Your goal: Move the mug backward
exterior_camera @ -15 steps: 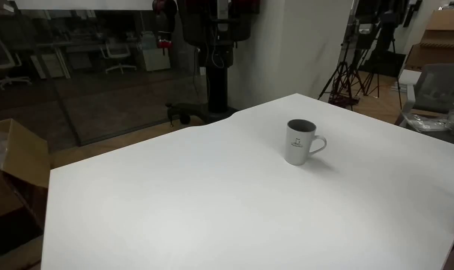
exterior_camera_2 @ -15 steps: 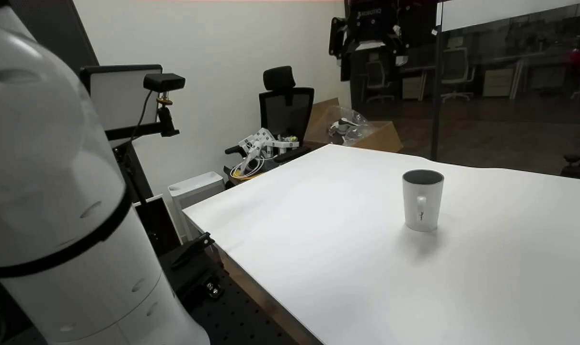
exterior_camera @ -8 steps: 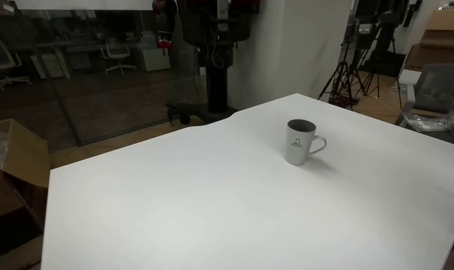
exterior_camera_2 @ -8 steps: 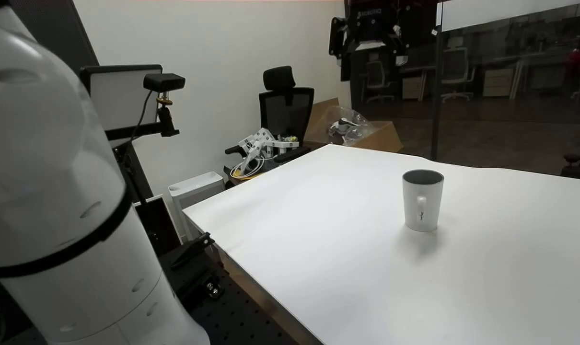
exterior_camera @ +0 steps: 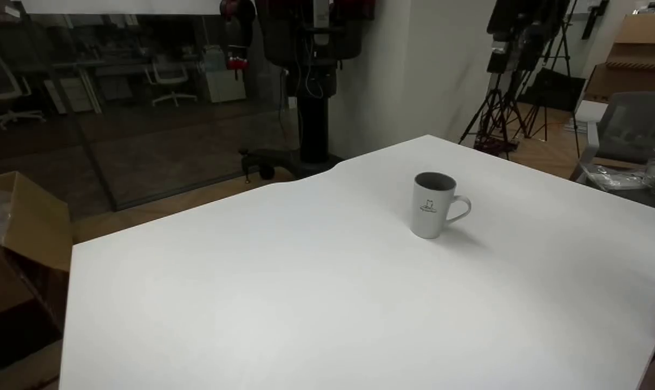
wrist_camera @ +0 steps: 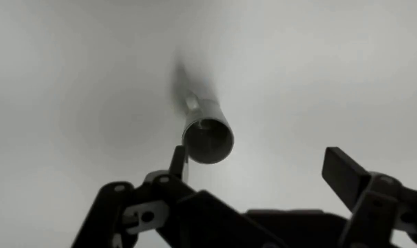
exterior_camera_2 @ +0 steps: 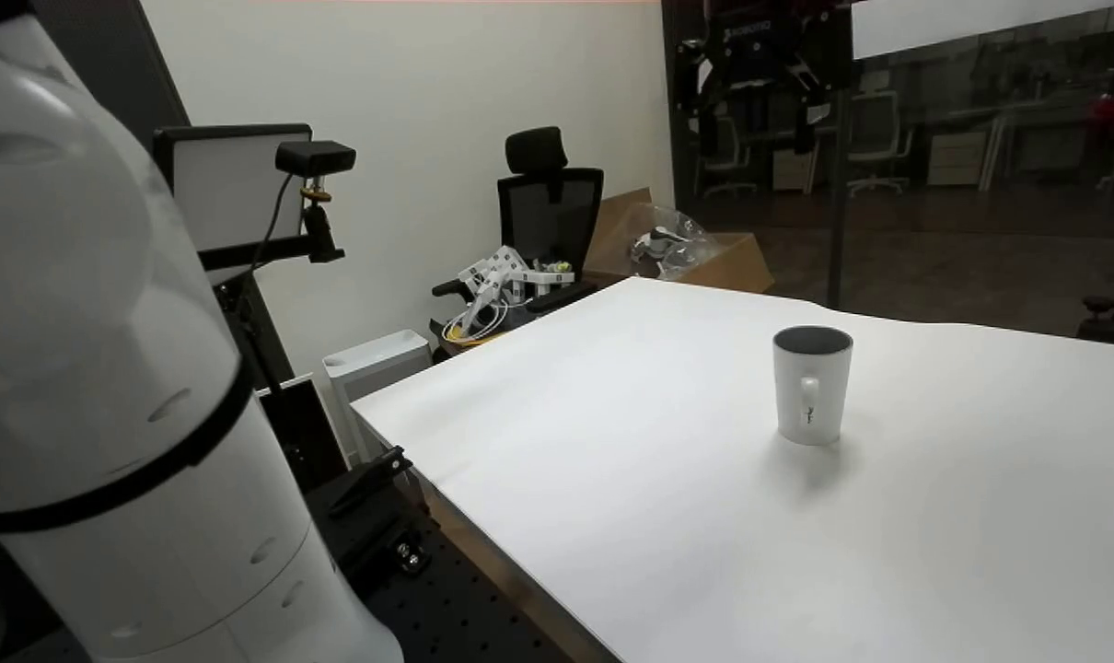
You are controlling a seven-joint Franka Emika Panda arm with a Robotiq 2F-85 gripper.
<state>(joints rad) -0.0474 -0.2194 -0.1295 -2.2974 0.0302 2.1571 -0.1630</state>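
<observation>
The white mug (exterior_camera: 427, 212) with a dark inside stands upright on the white table (exterior_camera: 241, 281). Its loop handle points right in that exterior view and toward the camera in an exterior view (exterior_camera_2: 809, 396). My gripper (exterior_camera_2: 757, 129) is open and empty, high above the table and well apart from the mug. It also shows as a dark shape at the top right of an exterior view (exterior_camera: 499, 54). In the wrist view the mug's opening (wrist_camera: 208, 141) lies just beyond the left fingertip, left of the middle of the open jaws (wrist_camera: 256, 151). Nothing is between the fingers.
The white arm body (exterior_camera_2: 106, 322) stands beside the table's near edge. A camera on a mount (exterior_camera_2: 316, 158) and a chair (exterior_camera_2: 552, 212) stand past the table. An open cardboard box (exterior_camera: 35, 222) stands beyond a table edge, and tripods (exterior_camera: 495, 108) stand behind.
My gripper has moved to the right in one exterior view, and left in the other. It stays open. The mug has not moved.
</observation>
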